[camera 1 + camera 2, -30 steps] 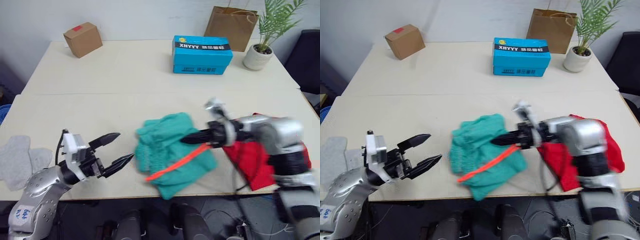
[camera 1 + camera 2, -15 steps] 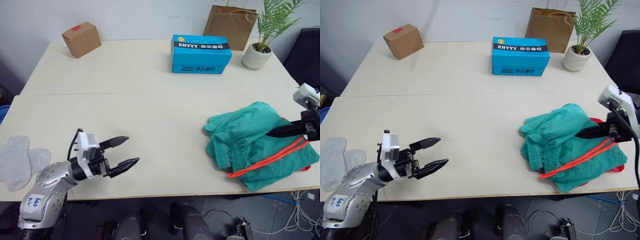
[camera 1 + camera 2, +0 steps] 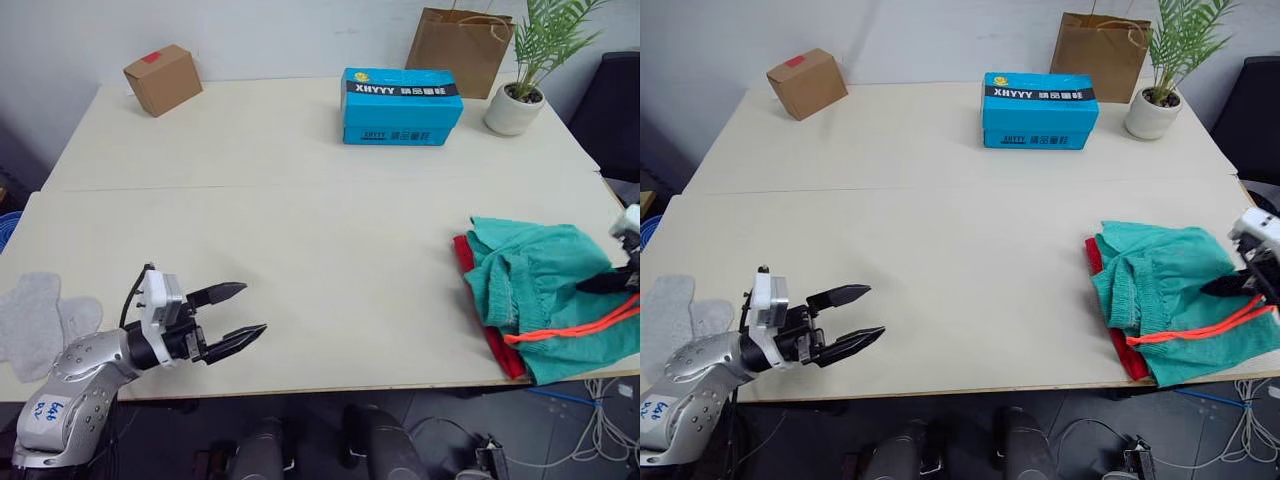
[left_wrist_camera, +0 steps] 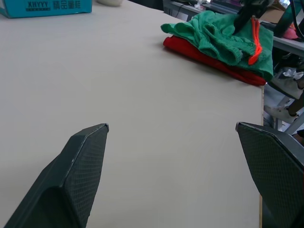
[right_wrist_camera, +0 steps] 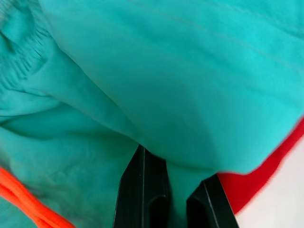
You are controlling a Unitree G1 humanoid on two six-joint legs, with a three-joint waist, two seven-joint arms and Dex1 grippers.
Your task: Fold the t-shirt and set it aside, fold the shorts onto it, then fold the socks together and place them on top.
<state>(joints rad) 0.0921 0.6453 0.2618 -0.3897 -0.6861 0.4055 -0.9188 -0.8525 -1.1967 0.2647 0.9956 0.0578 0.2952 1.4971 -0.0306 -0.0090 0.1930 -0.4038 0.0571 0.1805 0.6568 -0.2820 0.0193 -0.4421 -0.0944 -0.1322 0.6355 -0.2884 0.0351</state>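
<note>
The teal shorts [image 3: 540, 285] lie bunched at the table's right edge on top of the red t-shirt [image 3: 482, 318], of which a strip shows along their left and front sides. An orange drawstring [image 3: 572, 328] trails across the shorts. My right gripper [image 3: 592, 286] is at the shorts' right side; in the right wrist view it [image 5: 173, 164] is shut on a fold of teal fabric. My left gripper [image 3: 253, 308] hovers open over bare table at the front left. The grey socks [image 3: 38, 320] lie flat at the far left edge, behind that arm.
At the back of the table stand a brown cardboard box [image 3: 160, 78], a blue carton [image 3: 402, 106], a brown paper bag [image 3: 460, 48] and a potted plant [image 3: 518, 108]. The shorts' front corner reaches the table's front right edge.
My right gripper has carried the shorts from the table's middle to the right edge, onto the red t-shirt. My left gripper has stayed open and shifted only slightly.
</note>
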